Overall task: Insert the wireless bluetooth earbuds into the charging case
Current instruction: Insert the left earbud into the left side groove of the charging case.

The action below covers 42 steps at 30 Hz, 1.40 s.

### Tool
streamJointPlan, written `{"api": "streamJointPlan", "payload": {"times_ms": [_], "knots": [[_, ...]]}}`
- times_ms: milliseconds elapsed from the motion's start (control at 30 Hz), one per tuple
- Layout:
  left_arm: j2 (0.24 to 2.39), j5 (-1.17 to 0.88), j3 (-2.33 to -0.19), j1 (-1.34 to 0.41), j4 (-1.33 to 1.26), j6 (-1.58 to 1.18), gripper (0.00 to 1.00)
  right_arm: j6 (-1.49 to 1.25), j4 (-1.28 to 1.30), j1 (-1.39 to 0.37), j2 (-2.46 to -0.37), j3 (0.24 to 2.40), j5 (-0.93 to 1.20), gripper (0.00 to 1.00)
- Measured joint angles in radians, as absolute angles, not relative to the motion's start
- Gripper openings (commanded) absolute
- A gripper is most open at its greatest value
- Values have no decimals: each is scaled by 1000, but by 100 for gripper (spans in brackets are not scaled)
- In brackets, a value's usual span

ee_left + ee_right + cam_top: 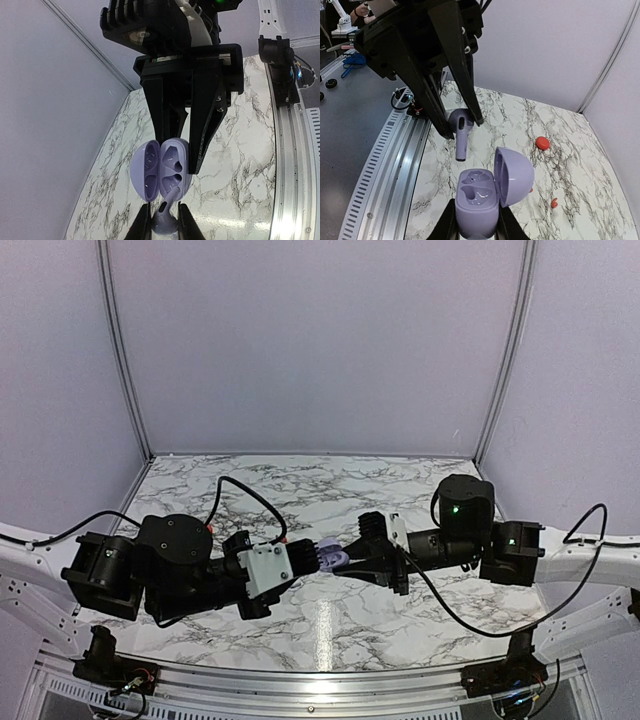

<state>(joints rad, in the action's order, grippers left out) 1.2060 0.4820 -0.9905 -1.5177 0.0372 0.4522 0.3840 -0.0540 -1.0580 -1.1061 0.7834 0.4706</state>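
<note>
Over marble (pixel 300 490), my left gripper (pixel 164 225) clamps a lavender earbud (pixel 460 131), the right gripper (pixel 476 222) holds the open charging case (pixel 476 202); insertion is the step, I judge — next, align stem with a well.

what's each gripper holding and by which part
Left gripper pinches the purple earbud by its bulb end, stem free. Right gripper clamps the open charging case by its base.

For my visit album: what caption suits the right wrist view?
Right jaws hold an open lavender charging case; left jaws pinch a matching earbud beyond it.
</note>
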Motion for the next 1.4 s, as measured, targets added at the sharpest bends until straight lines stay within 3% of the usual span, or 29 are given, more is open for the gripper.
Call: {"api": "streamJointPlan", "payload": {"times_ms": [1400], "knots": [[1312, 538, -1066, -1520, 90, 477, 7, 331, -35, -1058, -1124, 789, 460, 0]]}}
